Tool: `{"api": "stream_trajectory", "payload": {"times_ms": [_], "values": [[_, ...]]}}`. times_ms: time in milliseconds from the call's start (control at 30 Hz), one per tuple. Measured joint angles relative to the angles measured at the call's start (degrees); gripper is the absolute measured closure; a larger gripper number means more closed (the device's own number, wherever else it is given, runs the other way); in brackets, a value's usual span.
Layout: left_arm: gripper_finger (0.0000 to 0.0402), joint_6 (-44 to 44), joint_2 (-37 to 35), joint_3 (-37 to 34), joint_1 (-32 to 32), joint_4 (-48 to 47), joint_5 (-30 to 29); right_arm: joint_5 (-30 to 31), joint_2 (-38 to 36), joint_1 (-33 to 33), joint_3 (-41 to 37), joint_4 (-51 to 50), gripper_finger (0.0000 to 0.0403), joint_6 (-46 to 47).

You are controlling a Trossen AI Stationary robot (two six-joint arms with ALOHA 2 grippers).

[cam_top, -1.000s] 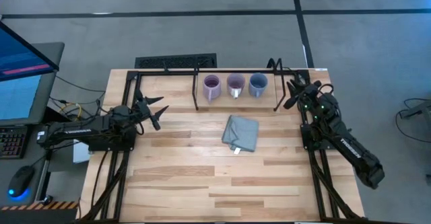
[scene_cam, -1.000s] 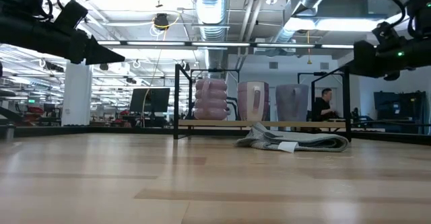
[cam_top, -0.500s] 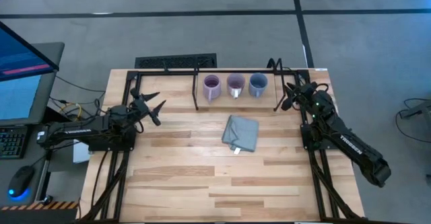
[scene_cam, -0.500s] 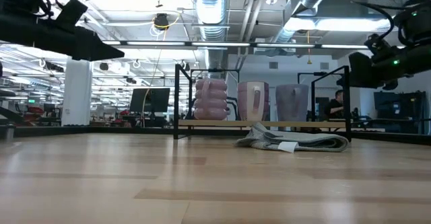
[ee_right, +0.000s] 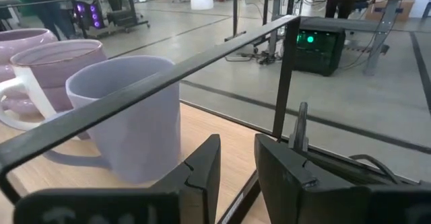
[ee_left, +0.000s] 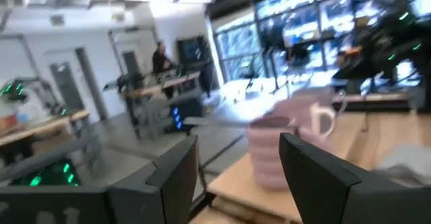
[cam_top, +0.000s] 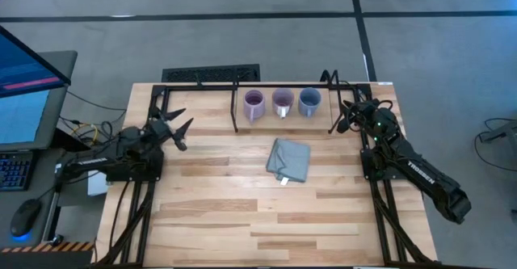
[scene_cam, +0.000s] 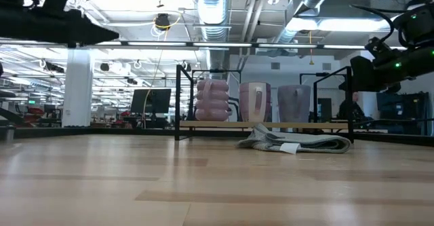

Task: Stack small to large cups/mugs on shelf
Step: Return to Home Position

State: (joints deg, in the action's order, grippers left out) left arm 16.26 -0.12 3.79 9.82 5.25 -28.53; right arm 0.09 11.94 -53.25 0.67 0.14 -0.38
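Observation:
Three mugs stand upright in a row inside the black rod shelf (cam_top: 279,86) at the table's far edge: purple (cam_top: 254,104), pale lavender (cam_top: 283,102), blue-grey (cam_top: 309,101). My left gripper (cam_top: 174,127) hovers at the table's left, well left of the shelf, half open and empty; its wrist view (ee_left: 239,173) looks toward the purple mug (ee_left: 269,153). My right gripper (cam_top: 347,117) hangs just right of the shelf's right end, narrowly open with nothing between its fingers (ee_right: 237,163). The shelf's rod (ee_right: 168,76) and the blue-grey mug (ee_right: 135,123) lie right in front of it.
A folded grey cloth (cam_top: 288,159) lies on the table in front of the shelf, near the middle. The arms' black frames run along the left (cam_top: 149,107) and right (cam_top: 376,180) table edges. Bare wood (cam_top: 258,220) fills the near half.
My left gripper has risen and tipped upward, drawing slightly back toward the table's far left; it stays open. My right gripper has tipped down a little beside the shelf's right end. The mugs and cloth have kept still.

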Motion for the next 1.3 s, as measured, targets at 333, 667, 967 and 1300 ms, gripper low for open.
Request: {"api": "stream_trajectory", "payload": {"times_ms": [333,667,967,1300], "values": [[0.0203,-5.5,0.3,0.4,0.0,-12.6,1.2,0.0,-0.4,0.0,0.0,0.3,0.0289,0.0],[0.0203,-3.9,0.4,0.5,0.0,-13.6,7.2,0.0,-0.4,0.0,0.0,0.2,0.0289,0.4],[0.0203,-3.0,0.4,0.5,0.0,-13.7,7.2,0.0,-0.4,0.0,0.0,0.2,0.0289,1.9],[0.0203,-4.6,0.4,0.5,0.0,-14.1,14.7,3.0,-4.6,0.0,-0.3,1.1,0.0289,3.0]]}}
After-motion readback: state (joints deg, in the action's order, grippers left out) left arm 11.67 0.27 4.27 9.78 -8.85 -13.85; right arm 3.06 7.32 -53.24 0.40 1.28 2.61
